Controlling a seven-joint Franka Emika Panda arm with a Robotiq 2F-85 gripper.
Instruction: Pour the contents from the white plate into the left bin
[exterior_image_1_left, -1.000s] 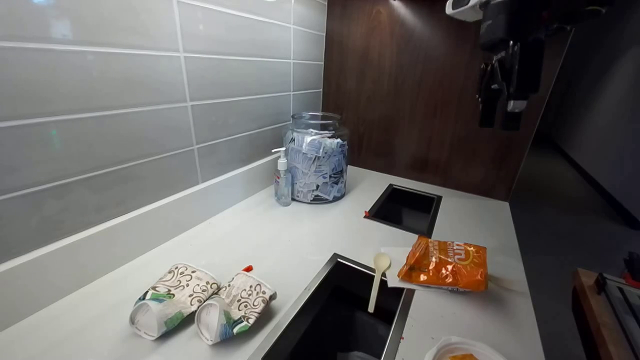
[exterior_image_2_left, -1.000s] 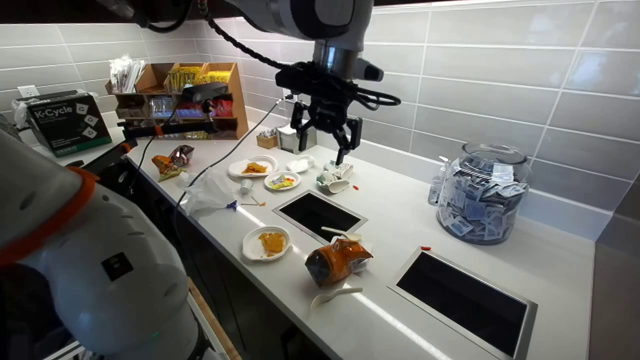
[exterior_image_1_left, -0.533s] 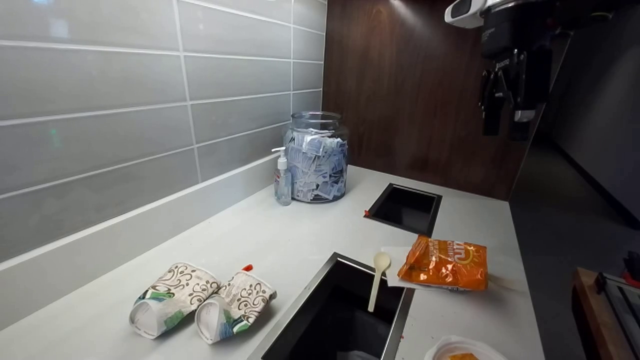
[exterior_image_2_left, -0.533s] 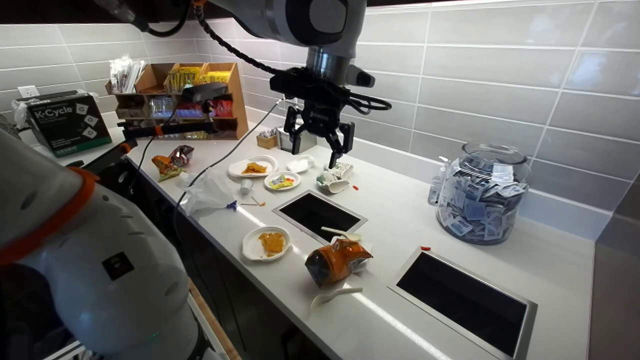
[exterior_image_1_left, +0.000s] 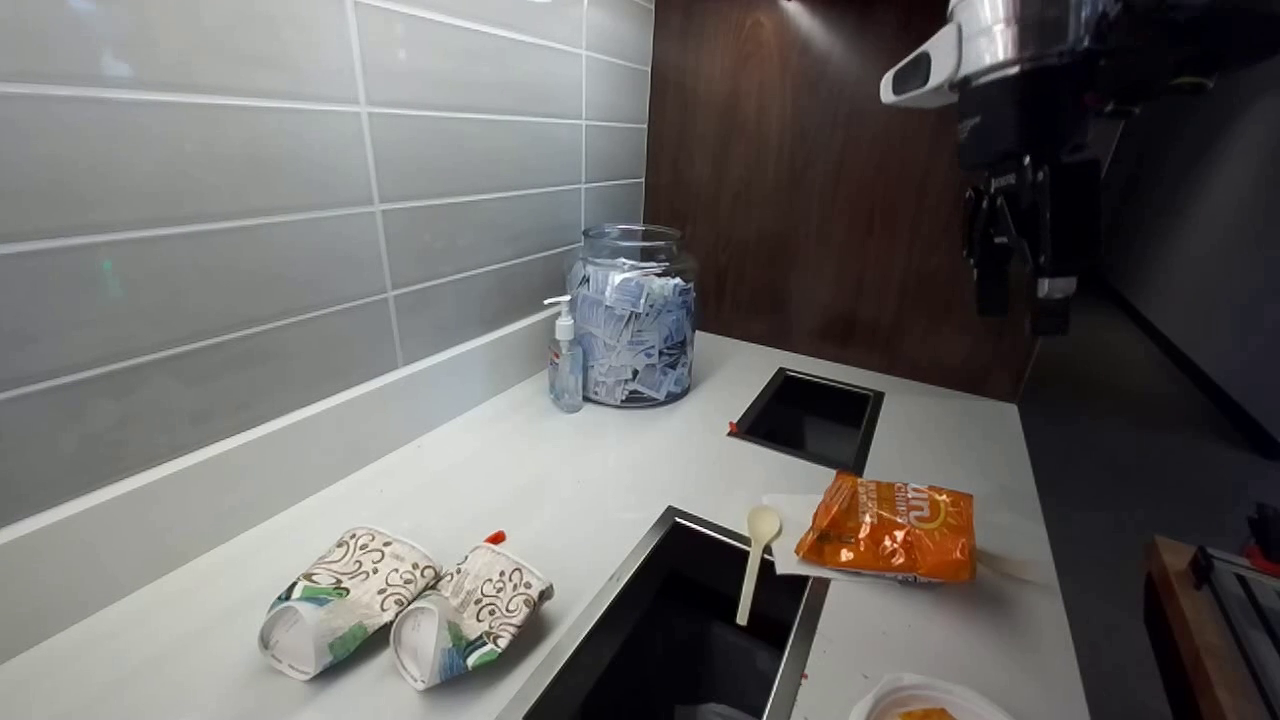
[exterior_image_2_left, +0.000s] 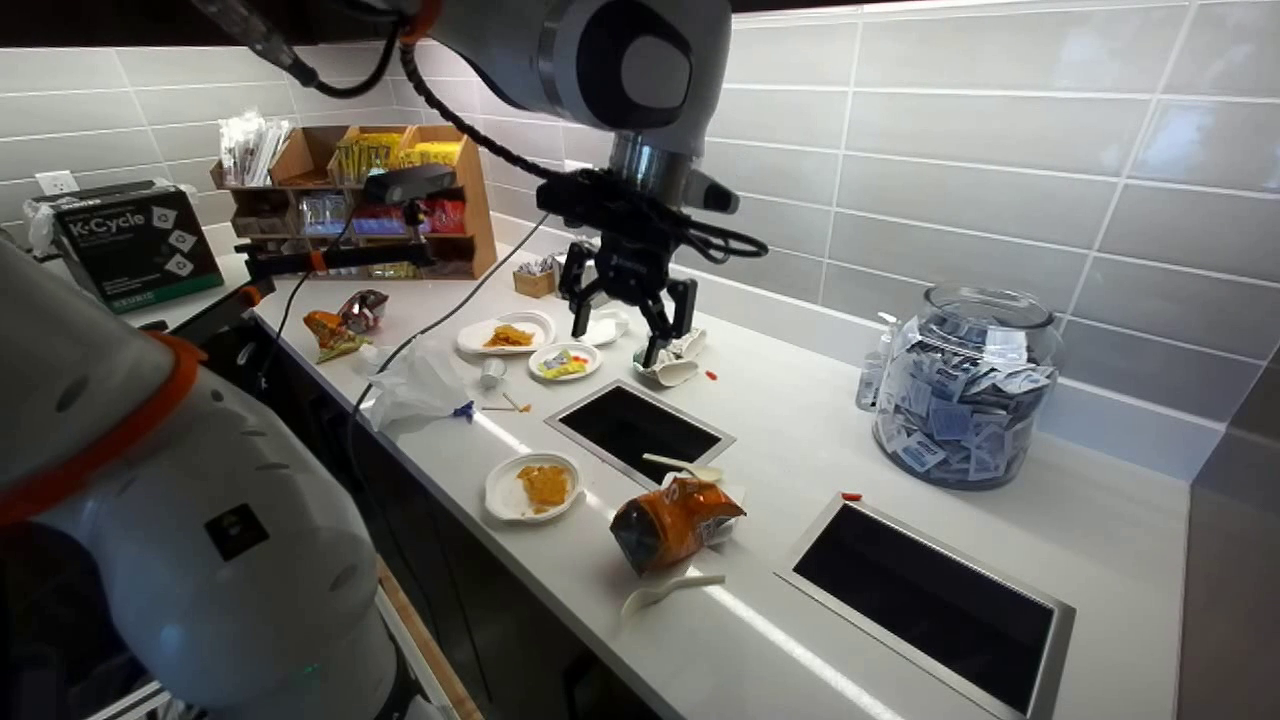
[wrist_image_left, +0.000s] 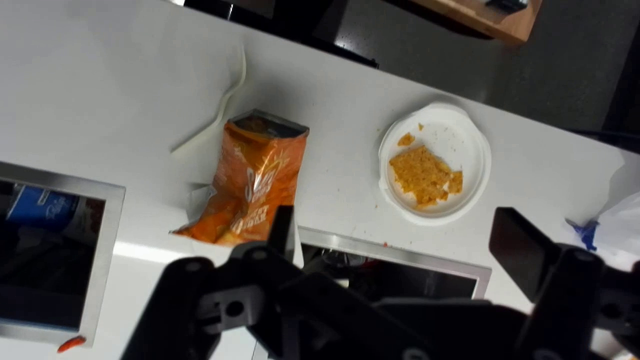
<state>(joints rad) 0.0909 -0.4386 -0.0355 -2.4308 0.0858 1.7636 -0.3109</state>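
A white plate holding broken orange chips rests on the counter near its front edge. In the wrist view the plate and its chips lie beyond the fingertips. A sliver of the plate shows in an exterior view. The left bin, a dark opening with a metal rim, is just behind the plate; its rim passes between the fingers in the wrist view. My gripper is open and empty, high above the counter; it also shows in the wrist view.
An orange chip bag and a spoon lie by the left bin. Another spoon is near the front edge. A right bin, glass jar, crumpled cups, other plates and a cable stand around.
My gripper has come down and shifted slightly left in an exterior view, staying open. The plate, chips, bag and bins have not moved.
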